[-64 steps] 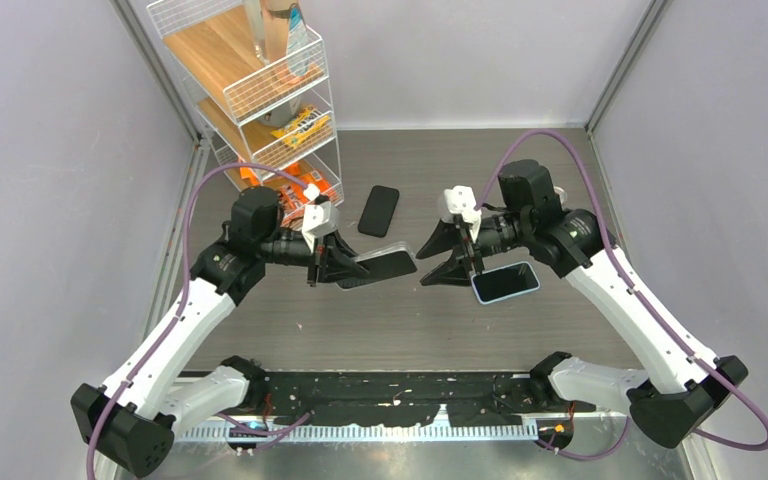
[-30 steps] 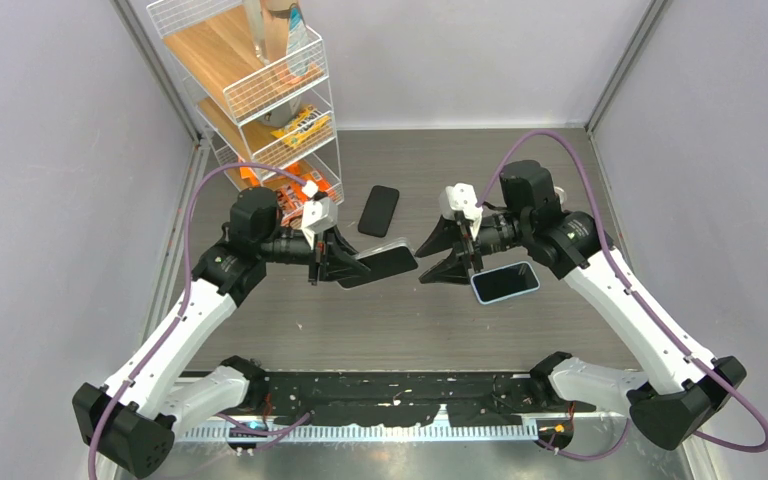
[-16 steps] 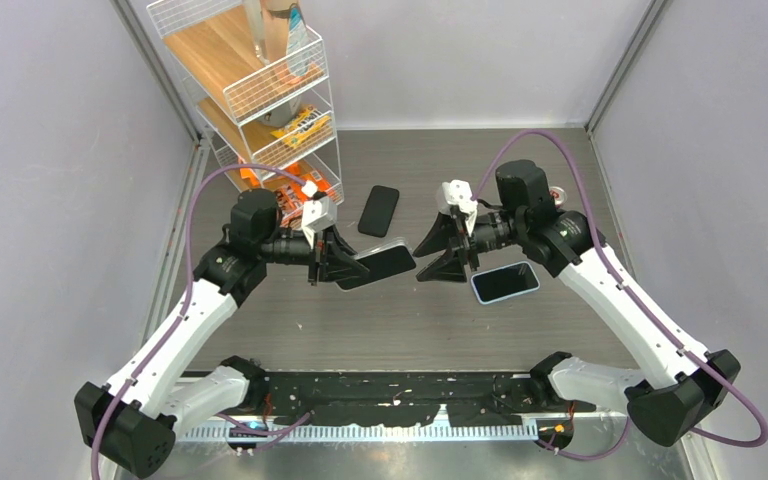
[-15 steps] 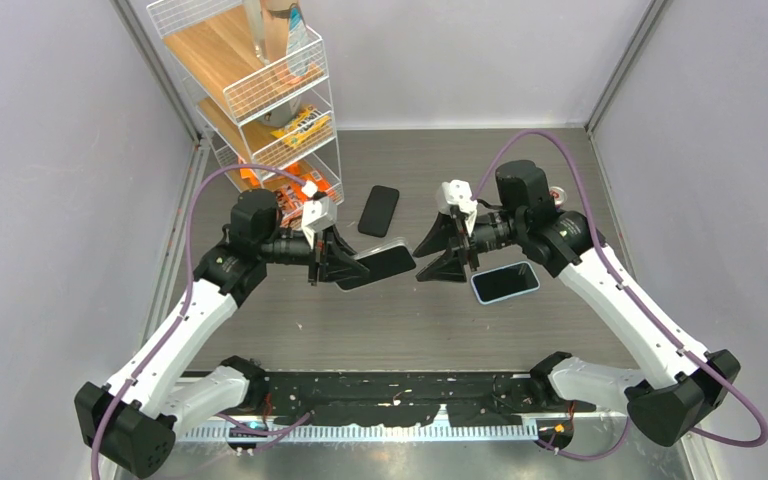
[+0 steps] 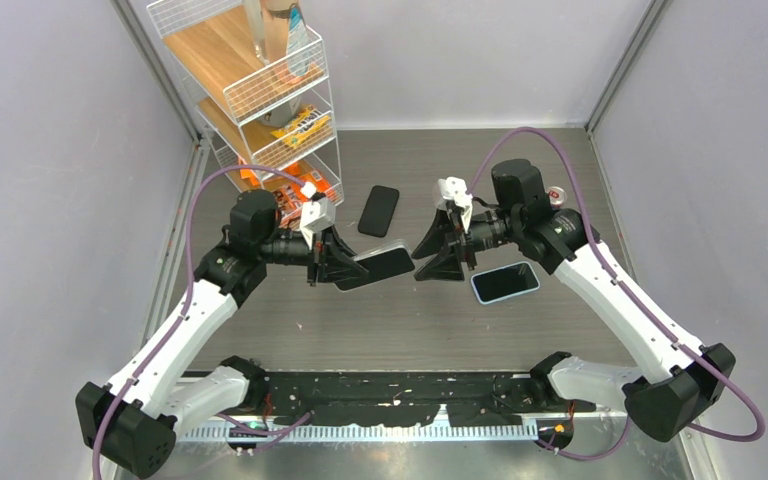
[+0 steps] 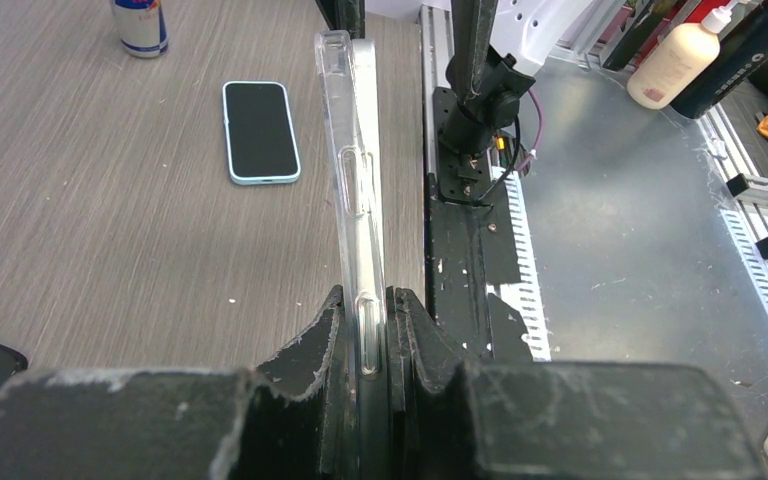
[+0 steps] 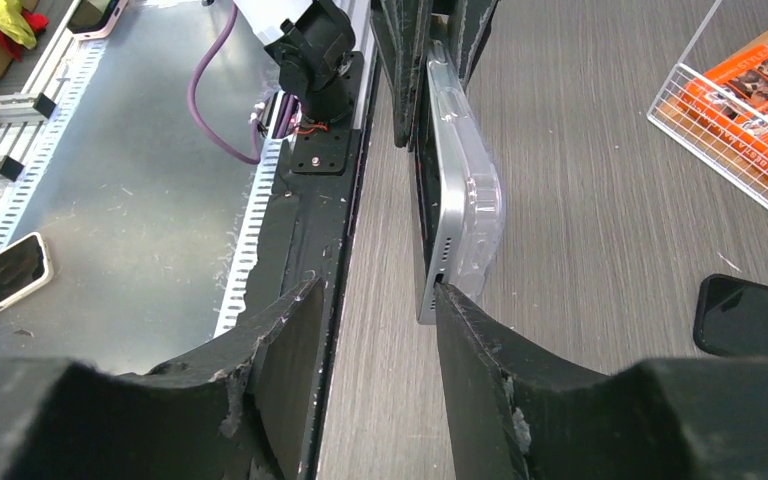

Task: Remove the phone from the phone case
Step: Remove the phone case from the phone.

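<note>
Right wrist view: phone (image 7: 426, 262) inside clear phone case (image 7: 475, 190), just ahead of right gripper (image 7: 375, 305), part-open and empty. Far end pinched edge-on by left gripper (image 6: 365, 310), clenched on it. Likely risk: narrow hold twisting loose under prying, dropping both.

A black phone (image 5: 378, 210) is lying flat near a wire shelf rack (image 5: 280, 85) holding snack packets (image 5: 303, 124); a blue-cased phone (image 5: 505, 282) is resting screen-up, with a can (image 6: 141, 25) standing beyond it.
</note>
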You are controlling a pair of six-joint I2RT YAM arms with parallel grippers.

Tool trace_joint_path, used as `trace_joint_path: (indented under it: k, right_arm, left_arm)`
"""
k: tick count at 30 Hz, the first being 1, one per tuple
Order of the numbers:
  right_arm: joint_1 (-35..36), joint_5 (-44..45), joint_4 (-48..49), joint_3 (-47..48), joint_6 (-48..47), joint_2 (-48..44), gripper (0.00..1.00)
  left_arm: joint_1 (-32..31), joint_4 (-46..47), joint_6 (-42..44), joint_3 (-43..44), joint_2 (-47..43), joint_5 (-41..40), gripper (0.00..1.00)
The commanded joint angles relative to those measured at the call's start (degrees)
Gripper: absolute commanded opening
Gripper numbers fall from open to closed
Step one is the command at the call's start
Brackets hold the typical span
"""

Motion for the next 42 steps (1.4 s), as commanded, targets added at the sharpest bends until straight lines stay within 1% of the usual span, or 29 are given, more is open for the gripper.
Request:
trace_joint_path:
  k: [1,13,21,29,34,37,42]
  right_arm:
    - [0.07,1.62,4.19,0.17,0.55,1.58,0.51]
    - [-0.16,2.43,3.21,2.02,0.25,3.34,0.50]
    - [-0.11,2.77,3.31,2.26,0.72,4.38,0.48]
    - [-0.07,6.82,5.58,2.09,2.10,3.86,0.47]
    - [0.35,7.89,6.41,1.49,2.17,3.40,0.47]
    - [0.64,7.18,6.59,1.26,2.21,3.11,0.46]
    - [1.19,4.26,6.70,0.25,2.20,2.73,0.36]
  left_arm:
    - [-1.20,8.10,-0.79,0.97,-1.60,10.01,0.00]
    - [-1.40,8.22,0.21,-0.75,-1.76,13.13,0.00]
    - [-1.70,8.18,0.59,-0.85,-1.57,14.55,0.00]
    - [-2.27,8.15,0.88,-0.86,-0.95,16.81,0.00]
    - [-2.34,8.10,0.93,-0.74,-0.77,17.11,0.00]
    - [-2.35,8.15,0.84,-0.47,-0.51,14.53,0.00]
    - [-2.36,8.28,0.50,0.75,0.37,6.79,0.00]
